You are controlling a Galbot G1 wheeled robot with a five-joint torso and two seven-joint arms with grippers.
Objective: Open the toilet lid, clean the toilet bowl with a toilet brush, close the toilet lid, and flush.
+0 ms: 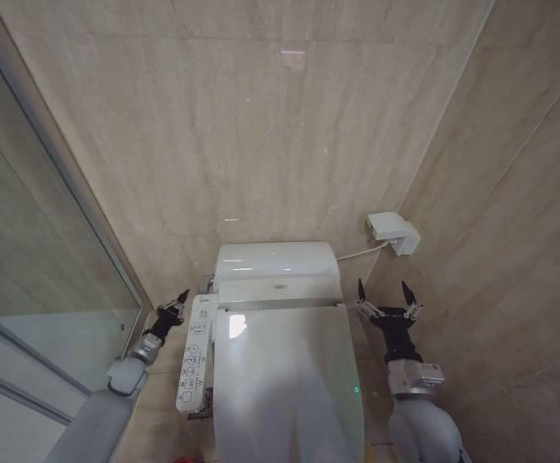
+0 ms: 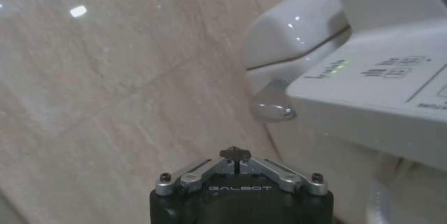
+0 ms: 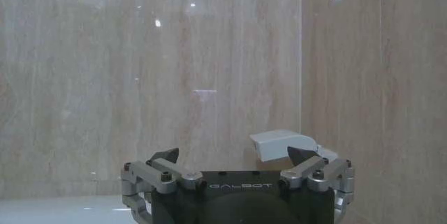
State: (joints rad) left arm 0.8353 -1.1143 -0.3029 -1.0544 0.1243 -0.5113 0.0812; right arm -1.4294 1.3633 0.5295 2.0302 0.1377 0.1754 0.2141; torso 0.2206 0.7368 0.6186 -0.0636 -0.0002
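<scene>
The toilet lid (image 1: 289, 376) is a glossy white oval lying shut over the toilet, so the toilet bowl is hidden beneath it. The toilet brush is out of view. My left gripper (image 1: 173, 309) hangs beside the toilet's left side, near the back end of the side control panel (image 1: 195, 352); in the left wrist view its fingertips (image 2: 235, 154) meet, shut on nothing. My right gripper (image 1: 386, 297) hovers open at the toilet's right rear corner, apart from the lid. In the right wrist view the right gripper (image 3: 234, 156) faces the tiled wall, nothing between its fingers.
The toilet's white back unit (image 1: 275, 262) stands against the beige tiled wall. A white wall box (image 1: 393, 232) (image 3: 283, 143) with a cable sits right of it. A glass shower partition (image 1: 48, 260) closes the left side. The control panel (image 2: 377, 88) shows green lights.
</scene>
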